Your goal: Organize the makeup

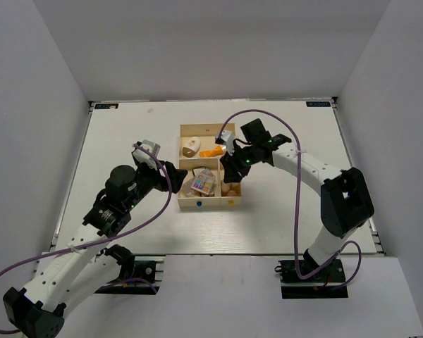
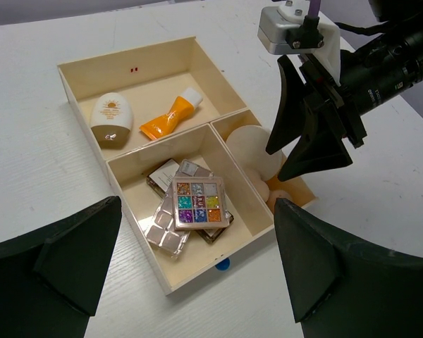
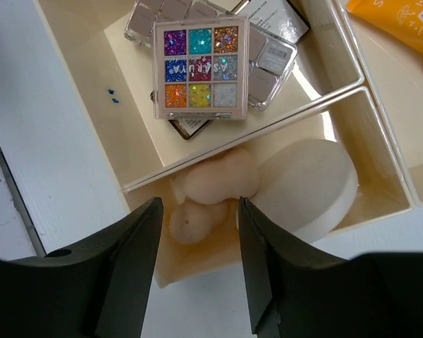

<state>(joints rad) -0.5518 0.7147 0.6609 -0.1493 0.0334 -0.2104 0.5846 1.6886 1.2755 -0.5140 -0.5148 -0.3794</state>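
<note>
The wooden tray [image 1: 204, 127] holds all the makeup I see. In the left wrist view, the orange tube [image 2: 169, 116] and a beige oval bottle [image 2: 111, 120] lie in the back compartment. The multicolour palette [image 2: 199, 203] sits on a clear-celled palette [image 2: 167, 232] and a dark case [image 2: 162, 174] in the middle one. The cream round pad [image 3: 310, 186] and two peach sponges [image 3: 222, 176] fill the end compartment. My right gripper [image 3: 197, 260] is open and empty, just above the sponges. My left gripper [image 2: 197, 282] is open and empty, near the tray's left edge.
White walls close in the table [image 1: 127, 141] on three sides. A blue dot [image 2: 223, 265] marks the tray's front wall. The right arm's fingers [image 2: 307, 134] hang over the end compartment in the left wrist view. Both arms crowd the tray [image 2: 127, 53] from either side.
</note>
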